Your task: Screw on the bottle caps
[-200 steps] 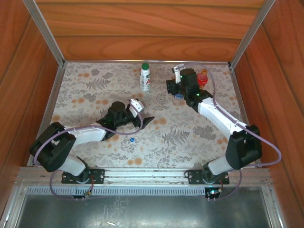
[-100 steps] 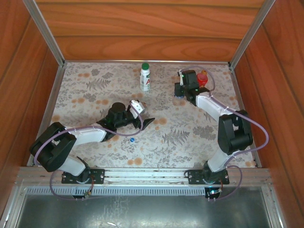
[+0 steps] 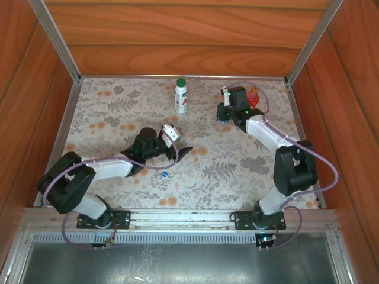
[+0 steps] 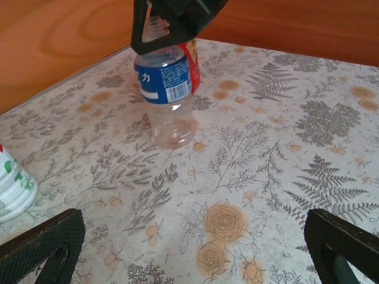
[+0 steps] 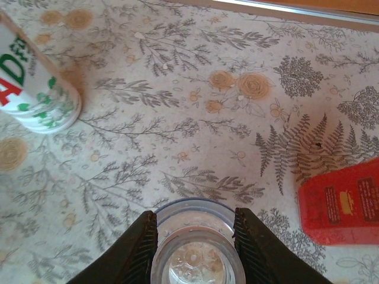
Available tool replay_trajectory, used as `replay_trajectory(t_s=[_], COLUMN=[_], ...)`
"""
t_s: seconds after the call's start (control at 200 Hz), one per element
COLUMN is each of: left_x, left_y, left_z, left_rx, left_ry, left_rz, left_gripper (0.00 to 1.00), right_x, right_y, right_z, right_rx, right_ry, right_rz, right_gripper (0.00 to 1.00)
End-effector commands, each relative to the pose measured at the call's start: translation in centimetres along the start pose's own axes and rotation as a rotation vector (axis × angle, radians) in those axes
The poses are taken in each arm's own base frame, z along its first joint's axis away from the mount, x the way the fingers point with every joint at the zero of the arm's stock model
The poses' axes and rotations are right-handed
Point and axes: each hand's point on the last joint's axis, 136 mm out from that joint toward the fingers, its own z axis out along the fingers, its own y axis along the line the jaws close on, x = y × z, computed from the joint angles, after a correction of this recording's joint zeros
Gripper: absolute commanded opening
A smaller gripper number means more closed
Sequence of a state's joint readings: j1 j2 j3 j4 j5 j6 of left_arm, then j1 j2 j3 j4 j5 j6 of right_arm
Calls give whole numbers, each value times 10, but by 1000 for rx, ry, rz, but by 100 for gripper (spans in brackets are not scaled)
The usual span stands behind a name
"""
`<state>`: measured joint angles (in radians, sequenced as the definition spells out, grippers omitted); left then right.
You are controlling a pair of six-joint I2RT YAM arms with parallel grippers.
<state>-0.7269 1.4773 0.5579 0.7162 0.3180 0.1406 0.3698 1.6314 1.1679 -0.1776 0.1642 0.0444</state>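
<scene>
Upper right, the right gripper [image 3: 222, 113] is pinching the neck of the uncapped clear bottle [image 4: 166, 94], likely bringing it over for capping, while the wide-open left gripper [image 3: 179, 152] is hovering near the blue cap [image 3: 164, 174], waiting to take the bottle next.

Left arm [image 3: 109, 167], right arm [image 3: 269, 135]: white link shells, black joints, lilac cables [image 3: 336, 175]. Black base plates [image 3: 118, 218] bolted onto the aluminium rail [image 3: 177, 218]. Fingers [image 4: 44, 242] black, textured.

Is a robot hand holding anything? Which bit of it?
The right gripper grips the clear bottle by its open neck, one finger on each side. The left gripper is open and holds nothing.
</scene>
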Motion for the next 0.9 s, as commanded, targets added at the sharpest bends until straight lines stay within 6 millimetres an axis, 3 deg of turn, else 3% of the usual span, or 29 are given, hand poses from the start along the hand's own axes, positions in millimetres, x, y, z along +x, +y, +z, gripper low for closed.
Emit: replay_trajectory(t_s=[0.0,0.17,0.38,0.605,0.695,0.894], left_x=[-3,-4,-3,23,30,21], left_y=[1,2,0,17,16,12], left_z=[5,8,17,-4,-8,-3], left_rx=[-6,-5,17,-53,-45,-11], left_ry=[-14,-35,-71,-27,-30,-76], left_rz=[-8,22,34,-22,-32,-34], left_gripper=[100,100,100,100,100,95], right_x=[-3,8,21,31,33,33], right_y=[19,52,112,173,190,214], right_z=[-23,-45,-66,-68,-69,-73], right_rx=[-66,-125,-214,-316,-345,-394], right_ry=[-4,4,-13,-34,-25,-29], right_rz=[-7,-75,-182,-259,-287,-324], right_gripper=[31,31,31,31,32,32])
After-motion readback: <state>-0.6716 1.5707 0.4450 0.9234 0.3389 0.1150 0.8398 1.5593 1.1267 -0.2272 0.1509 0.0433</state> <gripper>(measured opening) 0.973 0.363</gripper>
